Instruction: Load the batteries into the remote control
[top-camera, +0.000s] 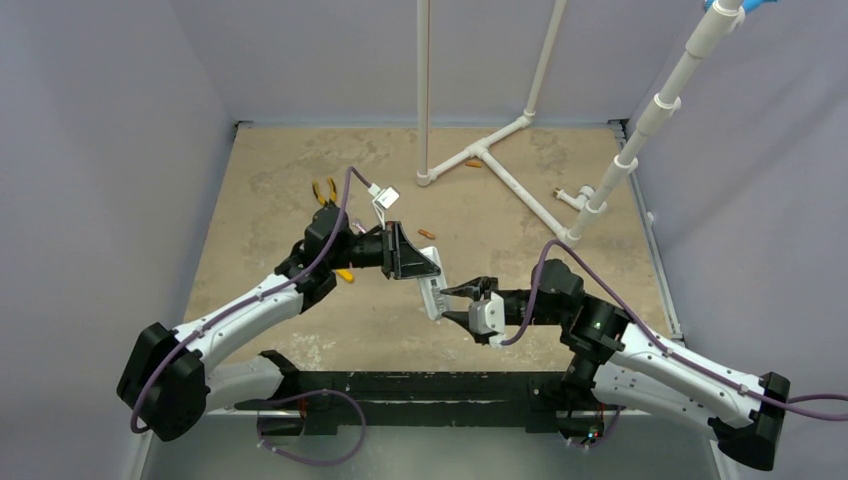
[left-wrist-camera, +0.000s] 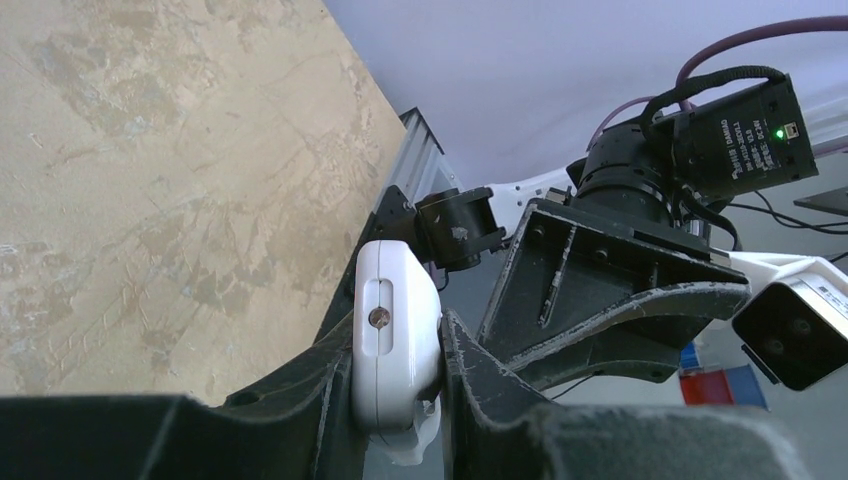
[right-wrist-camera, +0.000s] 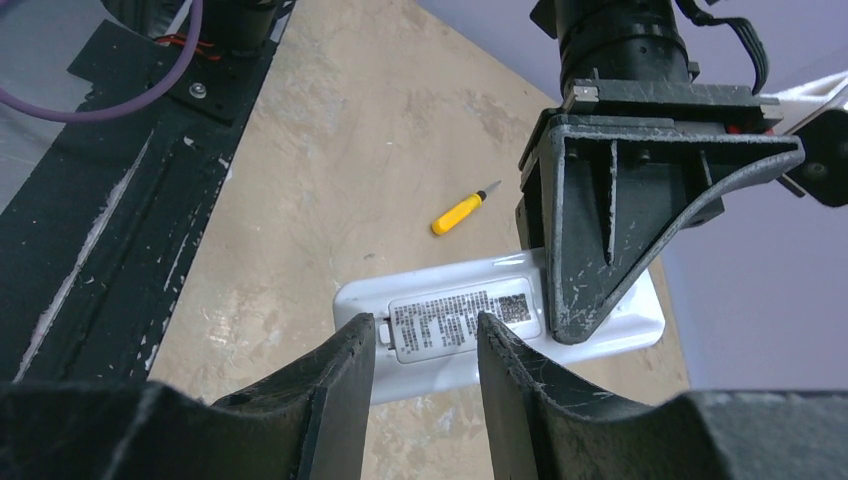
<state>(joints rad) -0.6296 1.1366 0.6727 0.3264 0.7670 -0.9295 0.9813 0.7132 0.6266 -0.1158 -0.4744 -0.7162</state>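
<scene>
While the left end effector (top-camera: 422, 272) is clamped on the remote (left-wrist-camera: 395, 340), holding it off the table (top-camera: 250, 210) between the arms, nothing looks loaded as far as the views show. Right end effector (right-wrist-camera: 425, 325) has its fingers apart, straddling the labelled back of the remote at its free end; contact cannot be told. No open recess shows, so the cover is probably on. Both batteries (top-camera: 427, 234) lie on the table: one near, at 12 o'clock from the remote, the other well apart at 1 o'clock by the white pipe frame (top-camera: 510, 181). Left to do, by my reading: open the back, fetch each battery, seat both, close up.
</scene>
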